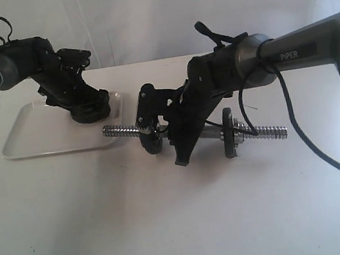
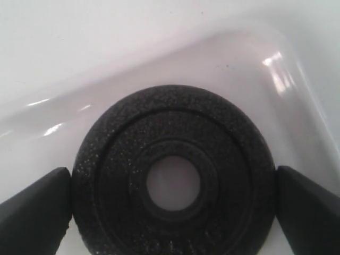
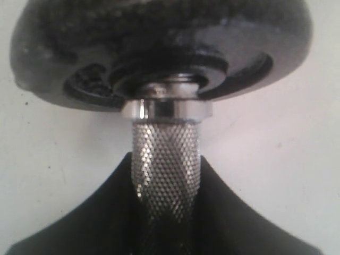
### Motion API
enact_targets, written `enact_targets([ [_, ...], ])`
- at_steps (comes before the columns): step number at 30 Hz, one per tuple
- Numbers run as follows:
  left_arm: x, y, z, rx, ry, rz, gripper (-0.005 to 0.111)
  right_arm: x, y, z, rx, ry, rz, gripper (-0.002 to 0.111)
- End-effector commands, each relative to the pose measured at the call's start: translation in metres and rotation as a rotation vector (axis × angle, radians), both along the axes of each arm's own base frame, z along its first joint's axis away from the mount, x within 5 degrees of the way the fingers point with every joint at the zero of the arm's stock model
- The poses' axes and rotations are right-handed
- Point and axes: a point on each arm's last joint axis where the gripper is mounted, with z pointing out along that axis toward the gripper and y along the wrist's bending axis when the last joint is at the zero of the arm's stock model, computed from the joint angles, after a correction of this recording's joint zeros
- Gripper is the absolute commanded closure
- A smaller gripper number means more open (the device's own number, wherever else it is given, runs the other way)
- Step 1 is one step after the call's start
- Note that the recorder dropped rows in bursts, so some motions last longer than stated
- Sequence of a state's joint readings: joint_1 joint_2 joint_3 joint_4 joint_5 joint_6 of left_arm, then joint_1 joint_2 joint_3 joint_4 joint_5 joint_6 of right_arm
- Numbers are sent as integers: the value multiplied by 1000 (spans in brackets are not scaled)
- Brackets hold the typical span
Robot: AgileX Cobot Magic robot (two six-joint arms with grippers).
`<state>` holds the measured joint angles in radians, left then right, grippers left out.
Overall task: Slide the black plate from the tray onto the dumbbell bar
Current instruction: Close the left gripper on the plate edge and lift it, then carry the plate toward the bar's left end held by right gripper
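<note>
The black plate [image 2: 122, 159] is held just above a corner of the white tray [image 2: 281, 64], its centre hole facing up. My left gripper [image 2: 172, 183] reaches down over it, one finger against each side of its rim. In the exterior view this gripper [image 1: 87, 112] stands over the plate [image 1: 92, 116] at the right end of the tray [image 1: 31, 131]. The dumbbell bar [image 1: 117, 132] lies across the table to the right of the tray. My right gripper [image 1: 181, 140] is shut on its knurled middle [image 3: 166, 154].
Two black plates are on the bar: one near its left end [image 1: 155, 141], one near its right end [image 1: 229, 133]. The right wrist view shows one of them [image 3: 159, 42] behind a silver collar [image 3: 166, 109]. A black cable [image 1: 306, 146] trails from the right arm.
</note>
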<state>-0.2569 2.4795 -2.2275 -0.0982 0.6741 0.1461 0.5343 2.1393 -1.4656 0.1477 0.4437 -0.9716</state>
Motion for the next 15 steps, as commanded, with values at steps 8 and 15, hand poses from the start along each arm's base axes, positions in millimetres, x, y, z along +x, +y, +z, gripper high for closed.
enact_targets([
  [8,-9,29,42,-167,67,-44,107,5,7,16,108,-66,-66,108],
  [15,-14,45,62,-369,117,-94,107,6,7,17,121,-79,-72,108],
])
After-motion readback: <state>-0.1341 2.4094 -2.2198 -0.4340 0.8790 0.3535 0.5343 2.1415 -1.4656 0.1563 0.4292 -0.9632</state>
